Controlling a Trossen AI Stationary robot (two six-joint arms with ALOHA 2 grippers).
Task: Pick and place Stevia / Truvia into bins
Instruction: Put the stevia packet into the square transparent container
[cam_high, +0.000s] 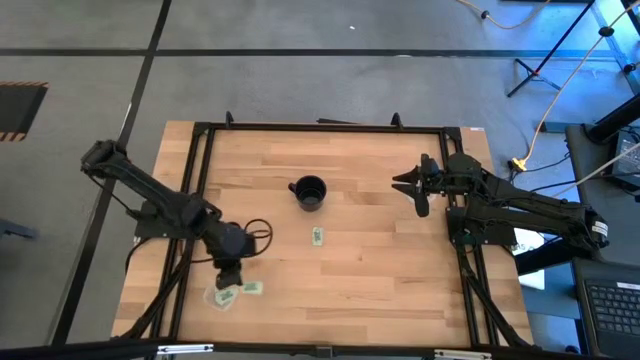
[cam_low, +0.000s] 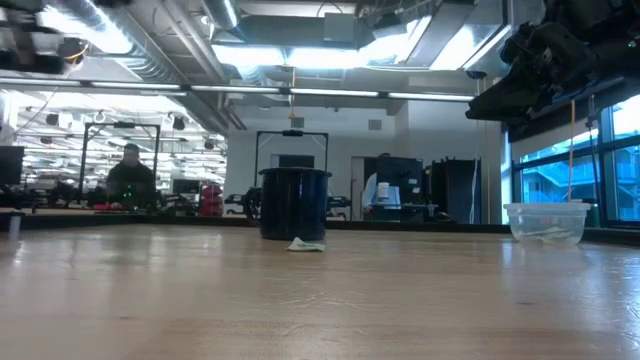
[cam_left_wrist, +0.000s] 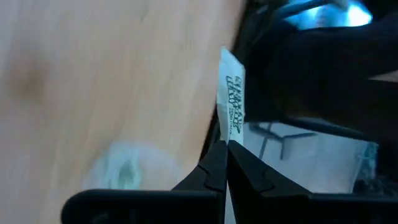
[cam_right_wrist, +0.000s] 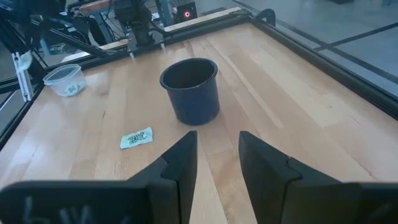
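My left fingers (cam_left_wrist: 225, 152) pinch one Stevia packet (cam_left_wrist: 231, 102) by its edge, above the bin (cam_high: 224, 297) — next I judge: line up and let go. My right fingers (cam_right_wrist: 214, 155) wait apart near the black cup (cam_right_wrist: 190, 89); another packet (cam_right_wrist: 136, 138) lies on the counter (cam_right_wrist: 298, 106).

- A black cup (cam_high: 309, 192) stands upright near the middle of the wooden table (cam_high: 380, 270).
- The table has a black metal frame (cam_high: 320, 127) around its edge.
- In the low view, a person (cam_low: 130, 176) sits far back in the room, behind the table.
- Bright lights (cam_low: 290, 52) shine on the ceiling there.
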